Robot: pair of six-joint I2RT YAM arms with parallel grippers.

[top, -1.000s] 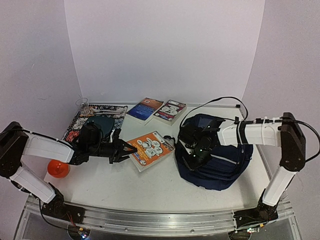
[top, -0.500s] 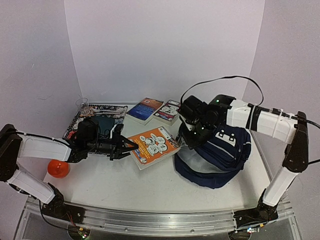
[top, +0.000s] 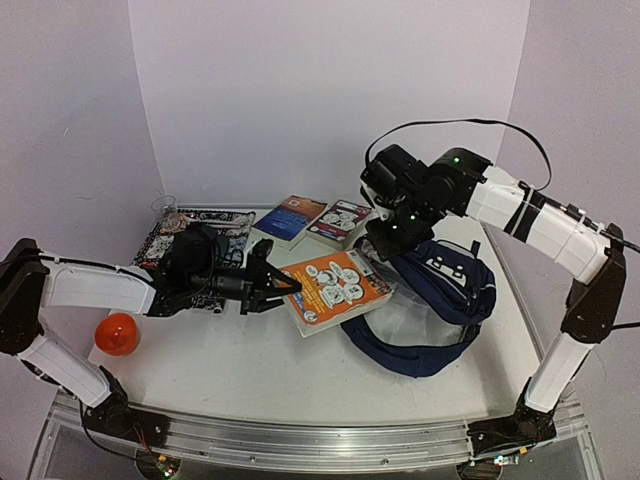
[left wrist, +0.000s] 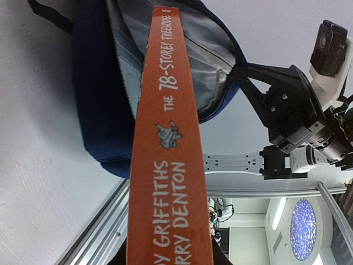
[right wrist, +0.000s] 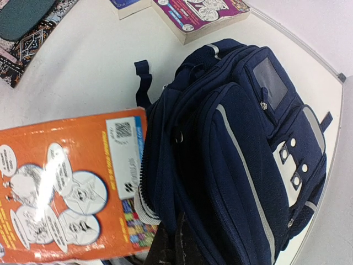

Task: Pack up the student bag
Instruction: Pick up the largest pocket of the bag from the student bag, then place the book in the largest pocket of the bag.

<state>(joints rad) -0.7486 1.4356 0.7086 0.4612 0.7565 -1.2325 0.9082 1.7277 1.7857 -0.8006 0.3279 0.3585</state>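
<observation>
The student bag [top: 448, 283] is a navy backpack with grey stripes, lying at the right with its mouth facing left. My right gripper [top: 386, 244] is shut on the bag's upper edge and holds it raised, so the grey lining [top: 398, 316] shows. In the right wrist view the dark fingers [right wrist: 179, 248] pinch the bag's fabric [right wrist: 237, 143]. My left gripper [top: 283, 290] is shut on an orange book [top: 340, 289], held level with its far end at the bag's mouth. In the left wrist view the book's spine [left wrist: 168, 138] points into the open bag [left wrist: 207, 66].
A red ball [top: 117, 333] lies at the left. A patterned black mat [top: 205, 221] with a teal oval lies behind my left arm. A blue book [top: 290, 217] and a purple book [top: 340, 221] lie at the back. The white wall stands close behind.
My right gripper has lifted the bag's top edge up and back, opening its mouth. My left gripper has carried the orange book to the right, up to the opening.
</observation>
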